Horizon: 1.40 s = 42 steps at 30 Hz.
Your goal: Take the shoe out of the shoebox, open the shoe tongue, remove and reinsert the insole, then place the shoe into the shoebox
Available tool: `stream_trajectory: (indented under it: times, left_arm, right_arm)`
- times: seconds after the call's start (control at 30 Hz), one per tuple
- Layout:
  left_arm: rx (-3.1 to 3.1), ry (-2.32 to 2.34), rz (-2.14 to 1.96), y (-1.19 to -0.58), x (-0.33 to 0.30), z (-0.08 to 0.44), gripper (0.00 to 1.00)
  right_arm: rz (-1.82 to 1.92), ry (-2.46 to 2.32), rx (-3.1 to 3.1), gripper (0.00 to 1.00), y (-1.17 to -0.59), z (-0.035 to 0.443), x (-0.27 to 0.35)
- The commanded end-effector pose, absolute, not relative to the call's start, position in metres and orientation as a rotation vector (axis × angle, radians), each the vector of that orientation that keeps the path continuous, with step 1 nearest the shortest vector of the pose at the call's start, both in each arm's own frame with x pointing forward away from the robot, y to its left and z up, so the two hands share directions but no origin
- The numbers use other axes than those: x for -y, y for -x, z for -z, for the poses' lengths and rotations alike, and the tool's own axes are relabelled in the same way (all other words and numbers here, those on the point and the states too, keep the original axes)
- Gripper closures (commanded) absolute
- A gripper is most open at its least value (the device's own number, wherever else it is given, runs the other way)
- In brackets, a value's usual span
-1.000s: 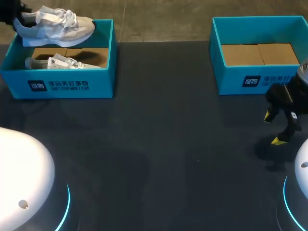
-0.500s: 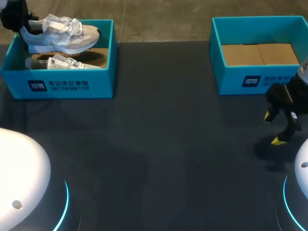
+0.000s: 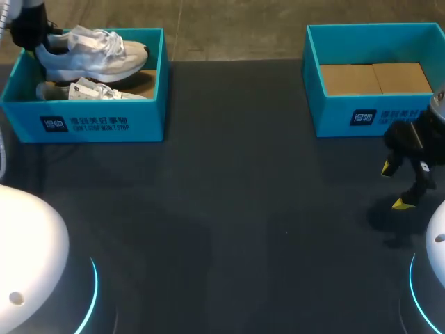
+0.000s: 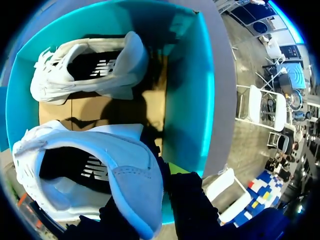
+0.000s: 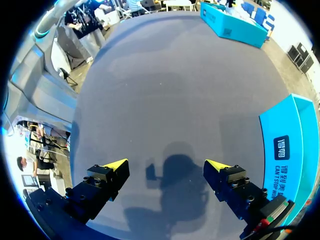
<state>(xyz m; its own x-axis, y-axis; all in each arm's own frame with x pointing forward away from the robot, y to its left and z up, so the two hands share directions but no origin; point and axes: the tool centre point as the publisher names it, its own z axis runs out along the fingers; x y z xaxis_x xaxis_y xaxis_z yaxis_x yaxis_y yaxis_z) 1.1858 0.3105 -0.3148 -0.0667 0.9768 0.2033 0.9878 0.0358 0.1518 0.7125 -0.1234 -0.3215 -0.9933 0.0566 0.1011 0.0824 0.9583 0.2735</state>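
A white sneaker (image 3: 94, 54) hangs over the teal left shoebox (image 3: 104, 124), and my left gripper (image 3: 31, 33) is shut on its heel. In the left wrist view that heel (image 4: 131, 186) sits between the gripper's dark fingers (image 4: 187, 200), toe pointing away. Under it, a second white sneaker (image 4: 87, 70) stands upright on the box's cardboard floor (image 4: 100, 107), also visible from the head view as the lower sneaker (image 3: 90, 90). My right gripper (image 3: 400, 185) hovers open and empty over the table in front of the right box; its yellow tips stand wide apart around the right gripper (image 5: 166, 165).
A second teal shoebox (image 3: 361, 115) with a bare cardboard floor stands at the back right; its wall (image 5: 287, 150) is close beside my right gripper. Dark table (image 3: 236, 209) stretches between the two boxes.
My left gripper has carried the held sneaker a little to the right and lower over the left box. The right arm has not moved.
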Motion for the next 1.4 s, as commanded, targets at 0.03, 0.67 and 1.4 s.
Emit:
stream_trajectory:
  times: [0.03, 0.67, 1.4]
  left_arm:
    - [2.222, 2.102, 0.383, -1.198, -0.31, 0.324, 1.0]
    - [2.197, 2.134, 0.314, -1.203, -0.306, 0.346, 1.0]
    - [2.201, 2.117, 0.267, -1.207, -0.299, 0.36, 1.0]
  right_arm:
    - [0.423, 0.109, 3.019, 0.0, -0.712, 0.322, 0.123]
    - [0.423, 0.109, 3.019, 0.0, -0.712, 0.322, 0.123]
    - [0.423, 0.109, 3.019, 0.0, -0.712, 0.322, 0.123]
